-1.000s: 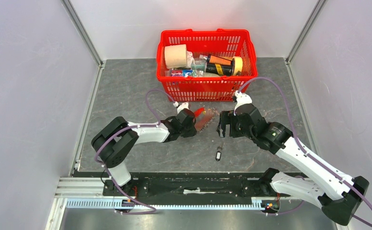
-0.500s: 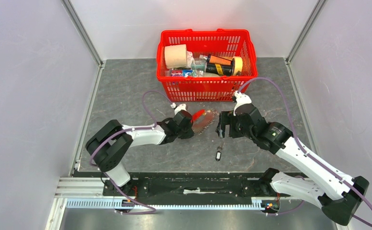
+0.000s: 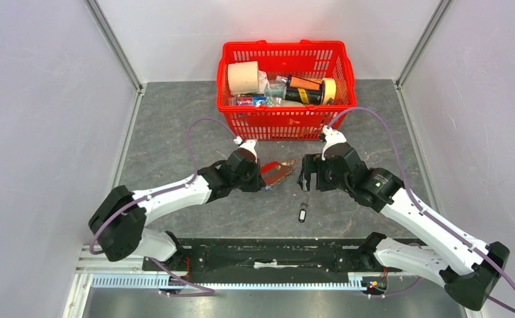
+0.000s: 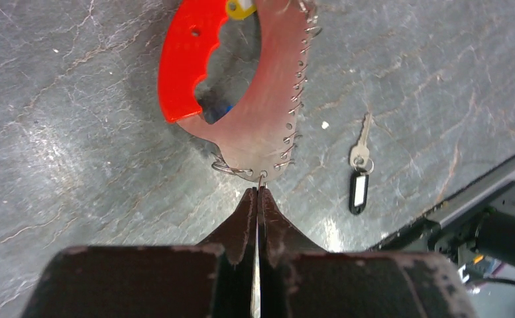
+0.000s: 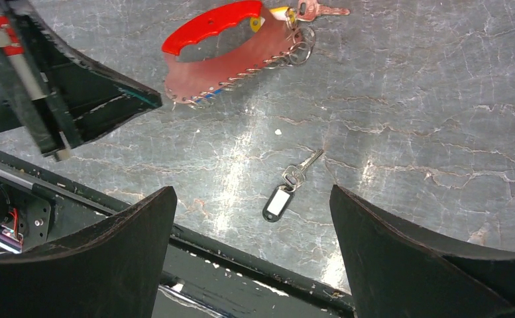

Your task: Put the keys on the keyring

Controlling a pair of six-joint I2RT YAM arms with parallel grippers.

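Being lifted above the grey stone-look table (image 3: 175, 132): red-handled, curved brown keyring (image 4: 254, 119) edged with wire loops.
Left gripper (image 4: 258, 193): pinched together on one keyring loop.
Right gripper (image 5: 252, 192): spread wide, above the silver key (image 5: 287, 189).
Key's black tag: white insert, nothing legible.

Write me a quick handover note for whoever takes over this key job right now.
Left claw: shut, pinching a small wire hook on the edge of the keyring, which it is lifting off the table.
Right claw: open and empty, hovering above the loose key with the black tag.
Done: another key looks already hooked at the keyring's far end.
Left: pick up the loose key and hook it on.
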